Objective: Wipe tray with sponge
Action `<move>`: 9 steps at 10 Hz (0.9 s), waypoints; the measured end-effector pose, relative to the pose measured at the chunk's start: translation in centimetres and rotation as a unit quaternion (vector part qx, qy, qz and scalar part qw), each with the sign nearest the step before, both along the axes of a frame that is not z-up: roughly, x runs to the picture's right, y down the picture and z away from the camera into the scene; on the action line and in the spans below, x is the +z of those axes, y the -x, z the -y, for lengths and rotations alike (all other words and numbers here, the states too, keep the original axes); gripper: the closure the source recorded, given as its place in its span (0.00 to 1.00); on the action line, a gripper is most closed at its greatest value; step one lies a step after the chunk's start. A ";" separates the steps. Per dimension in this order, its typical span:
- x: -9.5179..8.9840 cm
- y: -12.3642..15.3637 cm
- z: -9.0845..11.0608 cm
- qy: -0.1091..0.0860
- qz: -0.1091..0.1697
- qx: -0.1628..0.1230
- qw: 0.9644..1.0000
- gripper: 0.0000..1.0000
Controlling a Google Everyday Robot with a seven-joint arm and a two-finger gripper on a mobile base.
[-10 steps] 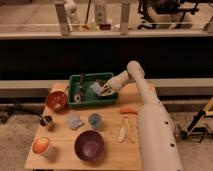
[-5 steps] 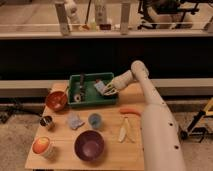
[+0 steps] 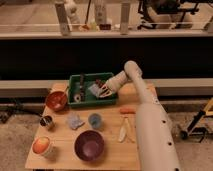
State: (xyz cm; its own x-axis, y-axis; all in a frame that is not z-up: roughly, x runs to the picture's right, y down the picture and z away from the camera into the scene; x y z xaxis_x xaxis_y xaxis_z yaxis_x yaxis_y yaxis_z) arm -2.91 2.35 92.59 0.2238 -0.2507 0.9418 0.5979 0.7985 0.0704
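Note:
A green tray [image 3: 90,77] sits at the back of the wooden table. My gripper [image 3: 103,90] reaches down into the tray's right half from the right. A pale blue sponge [image 3: 94,89] is in the tray, held at the gripper's tip. A dark brush-like item [image 3: 80,88] lies in the tray's left half.
A red bowl [image 3: 56,100] stands left of the tray. In front of it are a grey-blue cloth [image 3: 75,121], a small blue cup [image 3: 95,120], a metal cup [image 3: 46,121], a purple bowl [image 3: 90,145] and an orange bowl [image 3: 42,145]. A carrot [image 3: 127,111] and a banana [image 3: 123,131] lie beside my arm.
The arm has shifted slightly, but the gripper stays low in the tray's right half holding the sponge. The sponge has moved with the gripper; nothing else has moved.

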 end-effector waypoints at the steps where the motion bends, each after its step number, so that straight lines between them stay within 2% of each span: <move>1: -0.1 0.9 -0.2 0.000 0.010 -0.007 1.000 1.00; 7: -0.3 2.2 -0.4 0.001 0.030 -0.022 0.999 1.00; 9: -0.2 1.2 -0.4 -0.001 0.018 -0.016 1.000 1.00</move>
State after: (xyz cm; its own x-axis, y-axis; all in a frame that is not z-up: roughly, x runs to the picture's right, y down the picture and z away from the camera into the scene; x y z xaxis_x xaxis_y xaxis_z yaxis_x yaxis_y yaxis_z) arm -4.15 2.74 92.43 0.1815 -0.2596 0.9485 0.6195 0.7793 0.0947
